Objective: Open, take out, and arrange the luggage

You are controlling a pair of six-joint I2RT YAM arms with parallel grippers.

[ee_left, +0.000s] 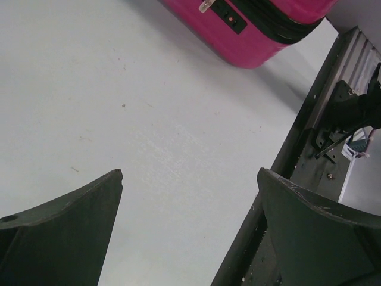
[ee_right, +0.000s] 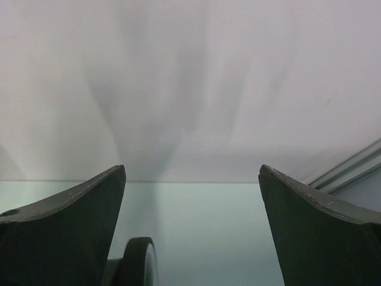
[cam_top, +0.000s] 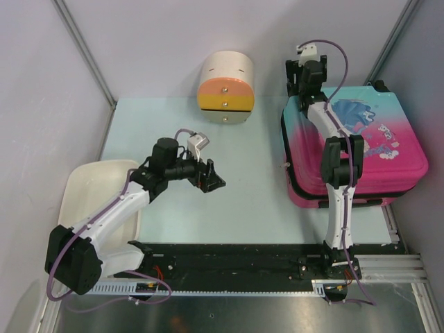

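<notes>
Both open, empty: left gripper (cam_top: 214, 182) over table (cam_top: 243, 208) middle, right gripper (ee_right: 192, 173) at far left corner of suitcase (cam_top: 378, 156). Suitcase lies shut, flat, on right side.

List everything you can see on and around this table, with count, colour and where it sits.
luggage: one, teal-to-pink with cartoon print, lying closed on the table's right side
cylindrical box: one, cream with orange-yellow drawers, far middle of the table
tub: one, white, at the table's near left corner
table: one, pale teal, under the luggage and box
rail: one, black, along the near edge, carrying both arm bases
left pincer: one, black, open, over bare table left of centre
right pincer: one, black, open, at the luggage's far end, facing the back wall
</notes>
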